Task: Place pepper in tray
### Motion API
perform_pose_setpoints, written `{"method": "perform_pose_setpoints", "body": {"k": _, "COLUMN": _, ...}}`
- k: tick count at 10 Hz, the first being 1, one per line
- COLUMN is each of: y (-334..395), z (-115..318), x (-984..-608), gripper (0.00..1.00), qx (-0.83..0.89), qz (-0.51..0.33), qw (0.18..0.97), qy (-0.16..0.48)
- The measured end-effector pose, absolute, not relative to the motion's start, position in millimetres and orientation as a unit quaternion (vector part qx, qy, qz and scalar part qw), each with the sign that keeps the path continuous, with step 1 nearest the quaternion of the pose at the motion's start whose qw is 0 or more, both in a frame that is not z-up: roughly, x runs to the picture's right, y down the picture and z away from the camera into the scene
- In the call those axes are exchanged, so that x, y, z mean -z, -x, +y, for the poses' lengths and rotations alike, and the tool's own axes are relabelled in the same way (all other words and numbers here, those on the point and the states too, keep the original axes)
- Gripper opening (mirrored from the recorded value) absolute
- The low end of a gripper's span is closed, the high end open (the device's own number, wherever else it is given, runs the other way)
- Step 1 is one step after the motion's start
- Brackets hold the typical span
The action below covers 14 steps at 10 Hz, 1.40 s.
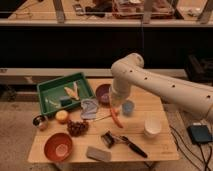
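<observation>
Hanging over the middle of the table (155,107), the gripper (113,105) sits well above the pepper (116,118). Whether it is spread or clamped cannot be told. The pepper lies beside the blue cup (128,107), well apart from the green tray (56,93).

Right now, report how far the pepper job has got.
Done: nothing yet; the pepper is outside the tray. In hand: the gripper is well above the pepper; grasp unclear. Left: grasp it if not yet held, carry it to the tray and release.
</observation>
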State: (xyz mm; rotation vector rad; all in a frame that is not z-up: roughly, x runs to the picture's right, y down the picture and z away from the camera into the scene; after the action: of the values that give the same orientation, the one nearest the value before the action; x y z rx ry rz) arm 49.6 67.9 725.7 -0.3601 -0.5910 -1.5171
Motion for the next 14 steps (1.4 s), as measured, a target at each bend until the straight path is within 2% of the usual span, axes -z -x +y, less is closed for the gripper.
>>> {"method": "perform_pose_setpoints", "body": {"k": 3, "y": -44.9, "z": 81.3, "x": -745.1, "gripper": 0.26, "qx": 0.713, "qz": -0.257, "qw": 0.637, "qy": 0.143}}
{"method": "perform_pose_setpoints", "body": {"k": 4, "y": -48.4, "z": 90.3, "x": -755.6, "gripper": 0.28, "qx": 0.723, "qz": -0.264, "qw": 0.625, "qy": 0.129}}
{"method": "perform_pose_setpoints", "body": {"k": 8, "y": -40.5, "z": 116.3, "x": -778.6, "gripper": 0.65, "qx": 0.734, "qz": -0.283, "qw": 0.61, "qy": 0.093}}
{"method": "perform_pose_setpoints", "body": {"k": 9, "y": -40.2, "z": 117.6, "x": -780.0, "gripper": 0.68, "qx": 0.736, "qz": -0.286, "qw": 0.607, "qy": 0.091}}
{"method": "perform_pose_setpoints", "body": {"k": 14, "y": -39.1, "z": 117.1, "x": -779.8, "gripper": 0.68, "qx": 0.736, "qz": -0.286, "qw": 0.607, "qy": 0.09}}
